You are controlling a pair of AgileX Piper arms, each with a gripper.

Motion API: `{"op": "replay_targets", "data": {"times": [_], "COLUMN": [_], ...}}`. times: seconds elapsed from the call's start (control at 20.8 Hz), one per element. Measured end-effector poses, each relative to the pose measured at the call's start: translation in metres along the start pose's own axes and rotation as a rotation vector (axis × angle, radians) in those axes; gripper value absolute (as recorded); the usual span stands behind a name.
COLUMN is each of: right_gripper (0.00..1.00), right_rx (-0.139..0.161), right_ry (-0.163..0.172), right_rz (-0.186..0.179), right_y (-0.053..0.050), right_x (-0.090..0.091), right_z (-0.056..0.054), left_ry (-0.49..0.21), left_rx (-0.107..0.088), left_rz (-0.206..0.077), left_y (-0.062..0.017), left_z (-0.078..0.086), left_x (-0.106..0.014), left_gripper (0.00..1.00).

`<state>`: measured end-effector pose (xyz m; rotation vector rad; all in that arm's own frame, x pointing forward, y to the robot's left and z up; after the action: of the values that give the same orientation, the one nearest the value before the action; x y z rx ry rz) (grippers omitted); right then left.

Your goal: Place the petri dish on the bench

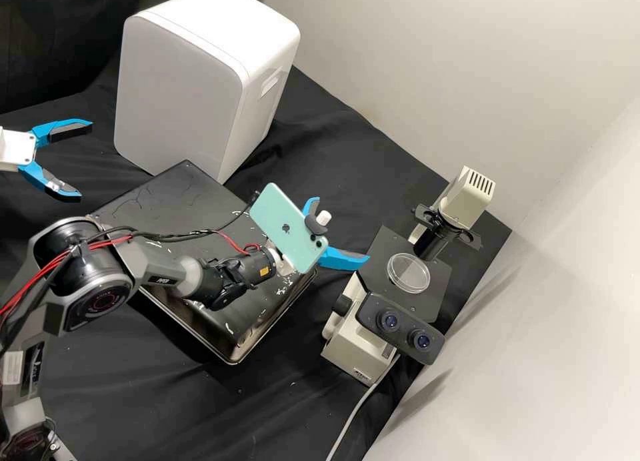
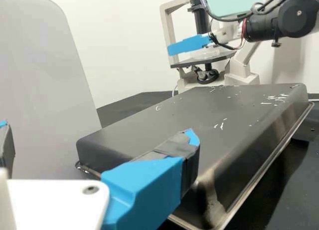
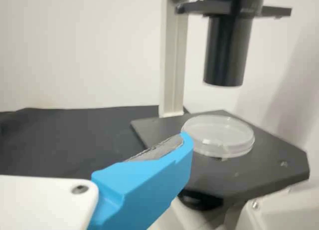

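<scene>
A clear round petri dish lies on the black stage of a microscope at the right side of the bench, under the dark lens barrel. My right gripper is open and level with the stage's left edge, empty. One blue finger ends just short of the dish without touching it. A mint-green phone is clamped on that wrist. My left gripper stands open and empty at the far left, well away from the dish.
A dark, upside-down metal tray lies mid-bench beneath the right arm. A tall white box stands behind it. A white wall runs close along the microscope's right side. Black cloth covers the bench.
</scene>
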<state>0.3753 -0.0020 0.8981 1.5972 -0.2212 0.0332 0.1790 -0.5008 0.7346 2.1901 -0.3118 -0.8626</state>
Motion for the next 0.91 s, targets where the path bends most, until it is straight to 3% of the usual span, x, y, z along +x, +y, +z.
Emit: {"op": "replay_targets", "data": {"times": [0.19,0.48,0.91], "right_gripper": [1.0,1.0,1.0], "right_rx": [0.0,0.001,0.002], "right_ry": [-0.017,-0.096,-0.137], "right_rz": [0.002,-0.021,0.021], "right_y": [0.003,0.003,0.023], "right_x": [0.009,0.017,0.029], "right_z": [0.004,0.026,0.041], "left_ry": [-0.002,-0.014,-0.017], "left_rx": [-0.002,0.002,-0.004], "left_rz": [-0.004,-0.006,-0.022], "left_y": [-0.0008,-0.0012,-0.0046], "left_z": [0.0,0.002,0.002], "left_x": [0.0,0.001,0.002], "left_gripper": [1.0,1.0,1.0]}}
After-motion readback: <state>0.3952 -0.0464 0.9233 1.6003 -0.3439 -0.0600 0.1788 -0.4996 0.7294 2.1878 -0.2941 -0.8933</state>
